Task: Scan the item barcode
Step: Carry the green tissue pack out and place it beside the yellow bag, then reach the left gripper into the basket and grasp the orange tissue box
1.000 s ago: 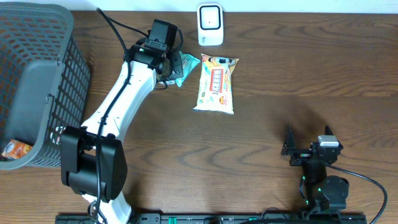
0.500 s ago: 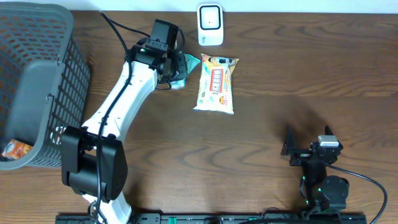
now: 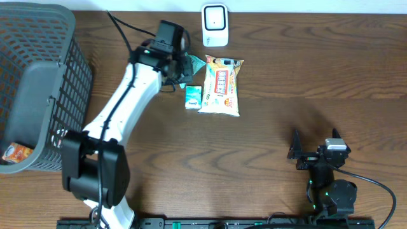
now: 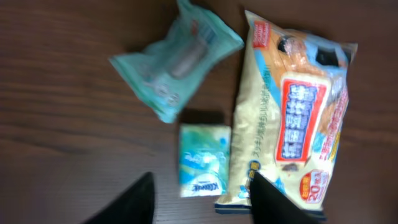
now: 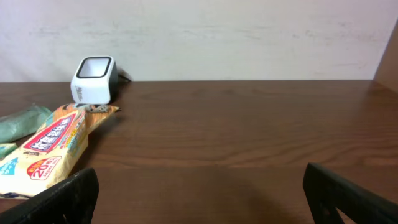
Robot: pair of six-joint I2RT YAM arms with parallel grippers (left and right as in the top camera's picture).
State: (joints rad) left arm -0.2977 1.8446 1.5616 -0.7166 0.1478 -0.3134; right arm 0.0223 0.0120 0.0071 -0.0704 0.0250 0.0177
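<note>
The item, a small blue-and-white tissue pack point(image 3: 193, 97) point(image 4: 204, 160), lies flat on the table against the left edge of a yellow wipes pack point(image 3: 220, 84) point(image 4: 292, 118). My left gripper point(image 3: 181, 67) point(image 4: 202, 199) hovers above the tissue pack, open, with nothing between its fingers. A crumpled teal packet point(image 3: 193, 63) point(image 4: 176, 65) lies just behind the tissue pack. The white barcode scanner point(image 3: 215, 25) point(image 5: 94, 79) stands at the table's back edge. My right gripper point(image 3: 315, 141) point(image 5: 199, 199) rests open near the front right, far from all of these.
A large dark mesh basket point(image 3: 38, 76) fills the left side, with a small orange packet point(image 3: 16, 152) in its bottom. The left arm stretches diagonally from the front edge toward the scanner.
The left gripper opened and let go of the tissue pack, which dropped to the table beside the yellow pack. The right arm stayed still.
</note>
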